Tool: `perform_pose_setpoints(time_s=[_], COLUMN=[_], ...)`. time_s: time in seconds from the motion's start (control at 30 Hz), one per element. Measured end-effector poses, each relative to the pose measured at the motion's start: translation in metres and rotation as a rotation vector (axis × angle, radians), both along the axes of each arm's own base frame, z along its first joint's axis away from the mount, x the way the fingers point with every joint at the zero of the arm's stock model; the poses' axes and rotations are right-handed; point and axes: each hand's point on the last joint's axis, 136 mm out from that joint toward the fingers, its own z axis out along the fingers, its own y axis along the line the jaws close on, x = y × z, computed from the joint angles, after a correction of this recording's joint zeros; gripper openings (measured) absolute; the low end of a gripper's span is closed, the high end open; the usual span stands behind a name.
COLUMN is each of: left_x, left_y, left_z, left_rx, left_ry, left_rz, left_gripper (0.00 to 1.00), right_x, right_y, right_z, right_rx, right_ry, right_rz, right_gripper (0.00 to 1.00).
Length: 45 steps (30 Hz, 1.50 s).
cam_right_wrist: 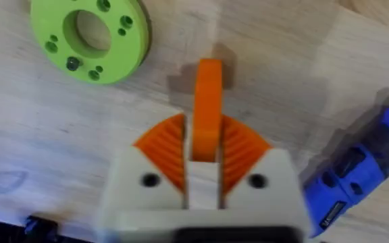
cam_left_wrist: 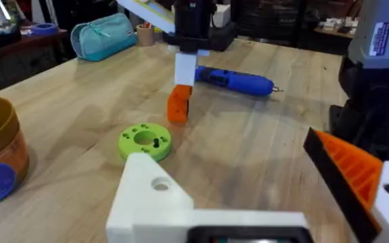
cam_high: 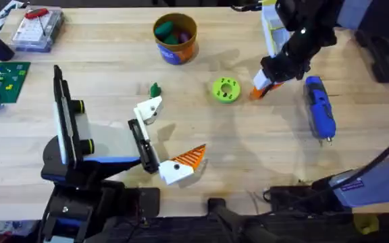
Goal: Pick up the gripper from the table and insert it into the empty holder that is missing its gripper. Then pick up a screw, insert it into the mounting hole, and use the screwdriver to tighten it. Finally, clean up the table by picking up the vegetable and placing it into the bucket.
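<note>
- The loose orange ribbed finger on a white plastic base, the gripper (cam_right_wrist: pixel 207 101), is clamped between the two orange ribbed pads (cam_right_wrist: pixel 166 145) of the right gripper (cam_high: pixel 263 88), on the right part of the large light wooden table (cam_high: pixel 248 155).
- Its orange end is seen close to the tabletop; whether it touches cannot be told.
- The lime-green round disc with holes (cam_high: pixel 226 90) lies just to the left of the held finger.
- The blue pen-shaped electric screwdriver (cam_high: pixel 319 108) lies just to the right of it, with the thin metal bit at the near end.
- The left gripper (cam_high: pixel 159 138) rests at the near left of the table with its two brackets spread apart and nothing between them.
- Its farther bracket is the plain white plastic holder (cam_high: pixel 148 109) without an orange tip; the nearer bracket carries an orange ribbed finger (cam_high: pixel 190 157).
- The tiny dark green toy vegetable (cam_high: pixel 155 89) lies just beyond the holder.
- The small round orange-yellow bucket with a blue label band (cam_high: pixel 175 38) stands at the far middle, with green and pink pieces inside.
</note>
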Motion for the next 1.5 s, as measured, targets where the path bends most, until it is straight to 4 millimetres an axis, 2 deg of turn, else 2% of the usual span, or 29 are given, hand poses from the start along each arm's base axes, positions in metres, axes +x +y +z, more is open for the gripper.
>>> perform_pose_setpoints(time_s=[0.03, 0.1, 0.57, 0.67, 0.77, 1.0, 1.1, 1.3, 1.5], left_x=[0.0, 0.0, 0.0, 0.0, 0.0, 0.0, 0.0, 0.0, 0.0], left_y=[0.0, 0.0, 0.0, 0.0, 0.0, 0.0, 0.0, 0.0, 0.0], left_z=[0.0, 0.0, 0.0, 0.0, 0.0, 0.0, 0.0, 0.0, 0.0], left_rx=[0.0, 0.0, 0.0, 0.0, 0.0, 0.0, 0.0, 0.0, 0.0], left_ry=[0.0, 0.0, 0.0, 0.0, 0.001, 0.001, 0.001, 0.002, 0.003], left_rz=[0.0, 0.0, 0.0, 0.0, 0.0, 0.0, 0.0, 0.0, 0.0], left_gripper=[0.99, 0.99, 0.99, 0.99, 0.99, 0.99, 0.99, 0.99, 0.99], right_x=[0.0, 0.001, 0.0, -0.002, -0.002, 0.007, 0.004, -0.009, -0.015], right_y=[0.0, 0.001, 0.0, 0.0, 0.001, 0.017, 0.026, 0.04, 0.049], right_z=[0.0, 0.0, 0.001, 0.007, 0.026, 0.108, 0.134, 0.168, 0.187], right_rx=[0.001, 0.003, 0.001, 0.0, 0.011, 0.139, 0.213, 0.33, 0.406], right_ry=[0.0, -0.003, -0.001, 0.005, -0.02, -0.236, -0.302, -0.388, -0.433], right_rz=[-0.001, -0.003, 0.012, 0.012, 0.013, 0.027, 0.043, 0.077, 0.076], right_gripper=[0.081, 0.013, 0.008, 0.008, 0.008, 0.007, 0.007, 0.007, 0.007])
